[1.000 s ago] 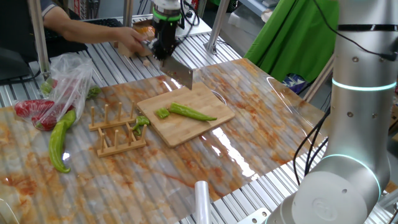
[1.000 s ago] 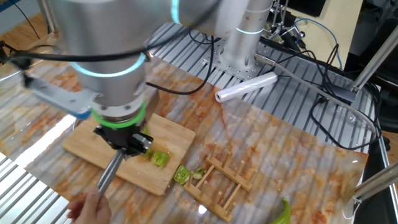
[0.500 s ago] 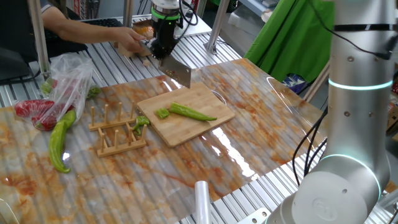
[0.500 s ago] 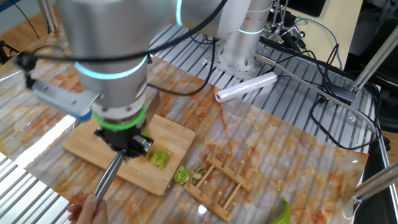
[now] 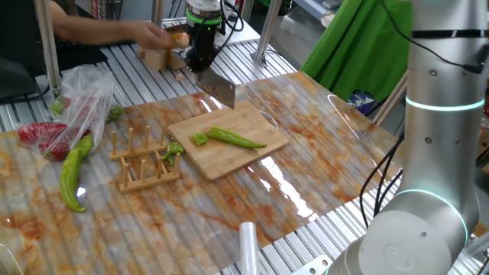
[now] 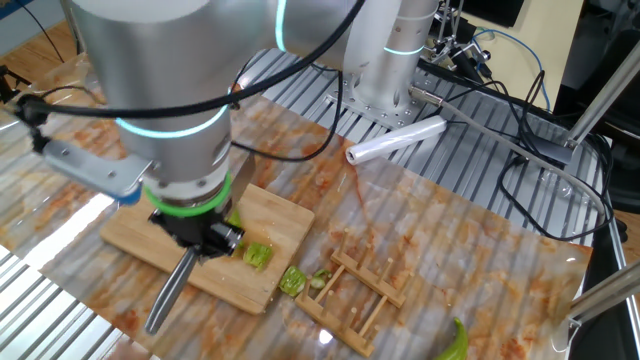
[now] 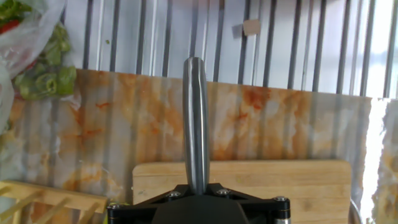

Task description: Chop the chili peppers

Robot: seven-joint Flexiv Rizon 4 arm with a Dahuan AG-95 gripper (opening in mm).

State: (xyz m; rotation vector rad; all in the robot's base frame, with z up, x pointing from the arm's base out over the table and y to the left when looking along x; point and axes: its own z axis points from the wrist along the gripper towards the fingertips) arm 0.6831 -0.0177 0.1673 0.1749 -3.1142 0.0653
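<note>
My gripper hangs above the table's far edge, behind the bamboo cutting board, shut on a steel knife whose broad blade points down. In the other fixed view the gripper grips the knife's handle, which juts past the board. The hand view shows the handle running out from the gripper. A slim green chili pepper lies on the board, with a cut chunk at its left. Other chunks lie off the board by the rack.
A wooden rack stands left of the board. A clear plastic bag with red peppers and a pale curved pepper lie at the far left. A person's hand hovers behind the gripper. A roll of film lies near the arm's base.
The person's hand has let go of the knife handle and pulled back from the gripper. The arm and knife have hardly moved.
</note>
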